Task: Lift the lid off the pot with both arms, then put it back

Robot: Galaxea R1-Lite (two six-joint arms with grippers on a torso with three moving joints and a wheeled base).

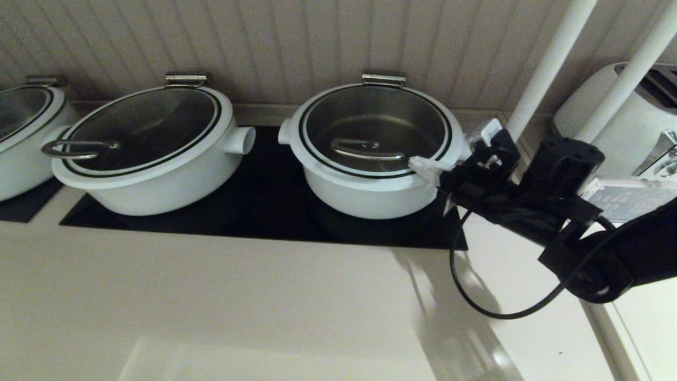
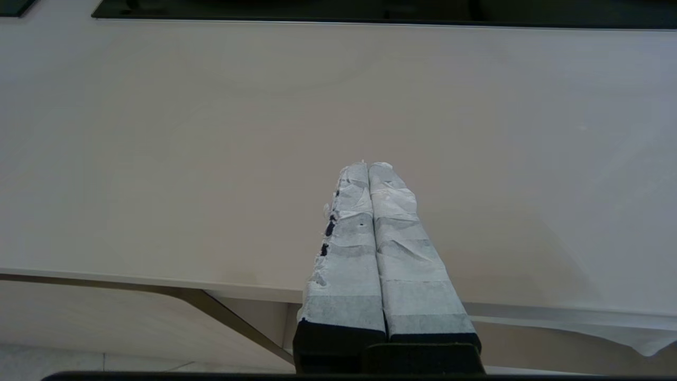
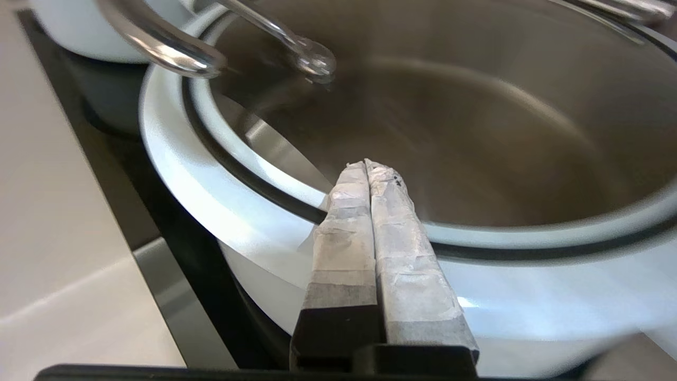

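The white pot (image 1: 365, 198) stands on the black cooktop, with the glass lid (image 1: 381, 114) seated on it. The lid's steel loop handle (image 1: 367, 151) lies across its middle. My right gripper (image 1: 423, 165) is shut and empty, its tips over the lid's right front rim, short of the handle. In the right wrist view the gripper (image 3: 367, 164) hovers above the lid's white rim (image 3: 201, 185) and glass (image 3: 476, 137), with the handle (image 3: 174, 53) farther off. My left gripper (image 2: 368, 165) is shut and empty above the bare counter near its front edge, and is out of the head view.
A wider white pot (image 1: 158, 180) with a loop-handled lid stands to the left, and another pot (image 1: 21, 159) at the far left. The black cooktop (image 1: 264, 211) lies under them. A white toaster (image 1: 629, 121) and two white poles (image 1: 550, 63) stand at the right. Beige counter (image 1: 211, 307) lies in front.
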